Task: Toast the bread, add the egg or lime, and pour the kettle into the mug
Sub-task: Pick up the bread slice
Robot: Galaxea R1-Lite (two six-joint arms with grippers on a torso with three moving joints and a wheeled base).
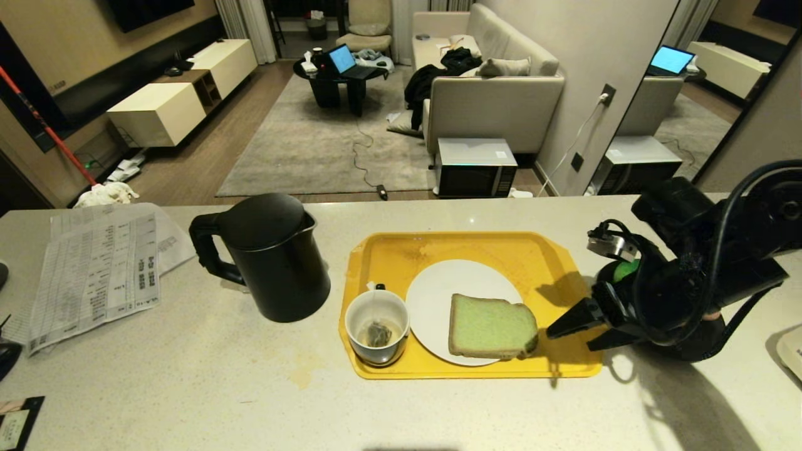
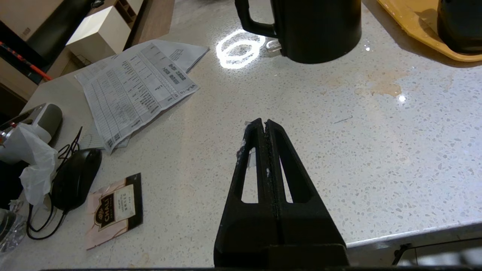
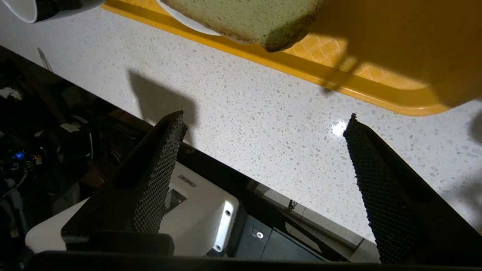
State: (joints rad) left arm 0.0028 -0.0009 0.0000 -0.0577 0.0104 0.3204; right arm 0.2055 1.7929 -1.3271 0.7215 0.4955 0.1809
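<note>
The pale green bread [image 1: 492, 326] lies on a white plate [image 1: 438, 291] in a yellow tray [image 1: 501, 247]. The white mug [image 1: 377, 327], with a tea bag inside, stands in the tray's near left corner. To the tray's left, the black kettle [image 1: 269, 257] stands upright on the counter. My right gripper [image 1: 571, 338] is open and empty, level beside the bread's right corner [image 3: 278, 37], over the tray's edge [image 3: 339, 86]. A bit of the green lime [image 1: 625, 270] shows behind the right arm. The egg is mostly hidden behind that arm. My left gripper [image 2: 264, 124] is shut and empty over bare counter, short of the kettle [image 2: 316, 30].
Printed sheets [image 1: 100, 269] lie at the counter's left. A black mouse [image 2: 75, 177] and a tea packet [image 2: 115, 205] lie nearer the left edge. A white object [image 1: 792, 351] sits at the far right. The counter's front edge [image 3: 324, 222] runs close under the right gripper.
</note>
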